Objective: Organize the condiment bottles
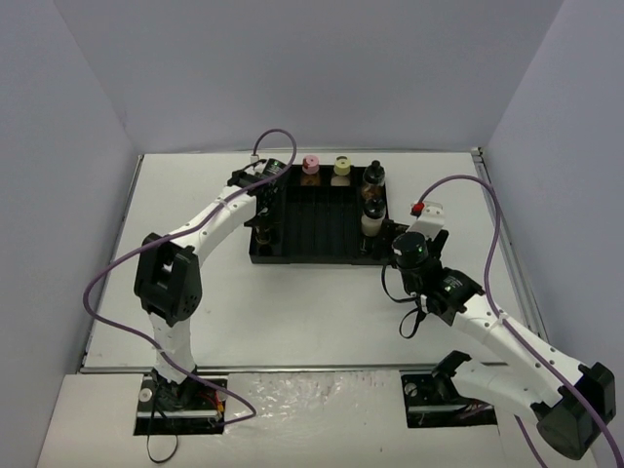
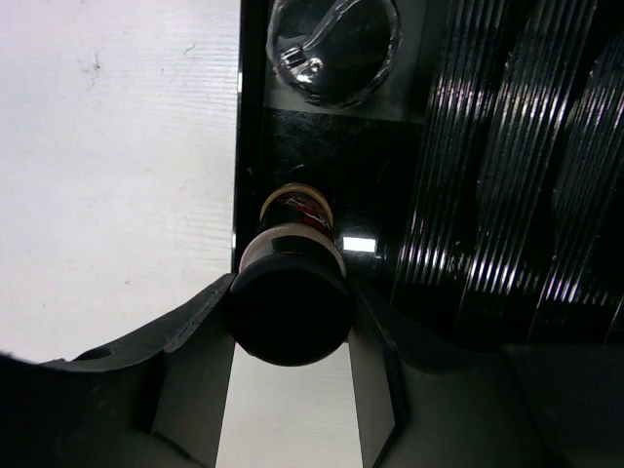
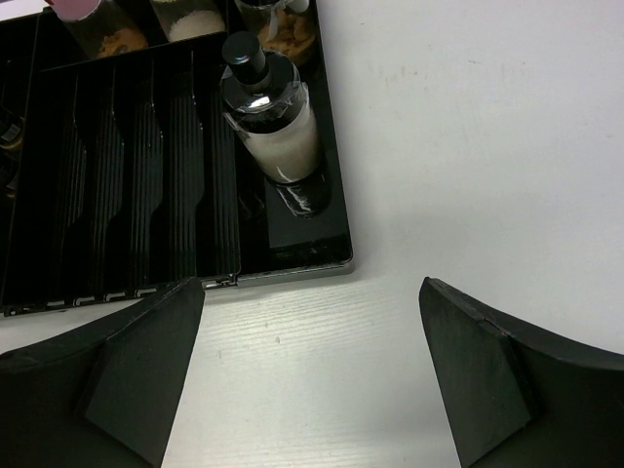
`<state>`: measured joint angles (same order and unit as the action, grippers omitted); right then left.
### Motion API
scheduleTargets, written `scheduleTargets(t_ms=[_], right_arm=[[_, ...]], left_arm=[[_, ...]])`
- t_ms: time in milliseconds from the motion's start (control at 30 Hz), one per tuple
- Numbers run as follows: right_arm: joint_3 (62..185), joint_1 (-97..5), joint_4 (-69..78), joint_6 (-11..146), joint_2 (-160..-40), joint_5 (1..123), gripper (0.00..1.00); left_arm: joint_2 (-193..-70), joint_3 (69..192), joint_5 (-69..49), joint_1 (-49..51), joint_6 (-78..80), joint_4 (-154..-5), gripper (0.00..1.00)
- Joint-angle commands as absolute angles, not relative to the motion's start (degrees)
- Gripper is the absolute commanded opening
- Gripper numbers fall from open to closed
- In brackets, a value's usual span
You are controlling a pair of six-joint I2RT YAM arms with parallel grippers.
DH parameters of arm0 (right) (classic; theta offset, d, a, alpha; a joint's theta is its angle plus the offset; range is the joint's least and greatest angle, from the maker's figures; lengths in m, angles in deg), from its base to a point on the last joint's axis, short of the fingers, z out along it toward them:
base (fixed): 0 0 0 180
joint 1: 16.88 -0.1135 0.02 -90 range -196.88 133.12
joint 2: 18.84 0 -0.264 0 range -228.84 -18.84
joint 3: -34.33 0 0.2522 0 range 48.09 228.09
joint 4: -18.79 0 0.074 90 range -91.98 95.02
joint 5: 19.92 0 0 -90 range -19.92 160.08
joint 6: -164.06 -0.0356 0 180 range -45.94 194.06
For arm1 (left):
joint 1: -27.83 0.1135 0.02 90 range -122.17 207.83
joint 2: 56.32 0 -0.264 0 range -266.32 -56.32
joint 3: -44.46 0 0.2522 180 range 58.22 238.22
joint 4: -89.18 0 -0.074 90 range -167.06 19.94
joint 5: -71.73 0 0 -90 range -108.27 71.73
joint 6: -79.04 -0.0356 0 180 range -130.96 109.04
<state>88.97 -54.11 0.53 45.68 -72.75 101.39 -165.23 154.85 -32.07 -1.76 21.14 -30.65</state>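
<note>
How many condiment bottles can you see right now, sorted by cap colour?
Pink-capped bottles: 1
Yellow-capped bottles: 1
Black-capped bottles: 4, two at the right side of the tray, two at its left side
Total: 6

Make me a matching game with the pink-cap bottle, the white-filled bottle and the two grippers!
Things:
1. pink-cap bottle
2. white-filled bottle
3. left gripper
4. right gripper

Places or states:
A. open, over the table
B. at the far edge of the tray, beside the yellow-cap bottle
C. shut on a black-cap bottle
D. along the tray's right edge, towards its near corner

Pairs: 1-B, 2-D, 3-C, 4-A
</note>
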Motion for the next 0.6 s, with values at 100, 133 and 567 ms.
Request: scheduleTargets(t_ms=[100, 133, 567], right_arm=[[92.03, -54.49, 3.53, 45.42, -74.46, 103.84, 0.90], [92.03, -54.43, 3.53, 45.35, -74.53, 103.89, 0.90], [91.16, -54.49, 3.53, 45.06, -74.12, 103.92, 0.90]], left_arm=[[-164.25, 153.55, -28.45, -1.97, 21.54, -38.98, 0.00], [-164.43, 152.90, -28.15, -1.91, 21.73, -39.85, 0.00], [-165.71, 149.89, -26.36, -1.92, 22.87, -43.13, 0.03]])
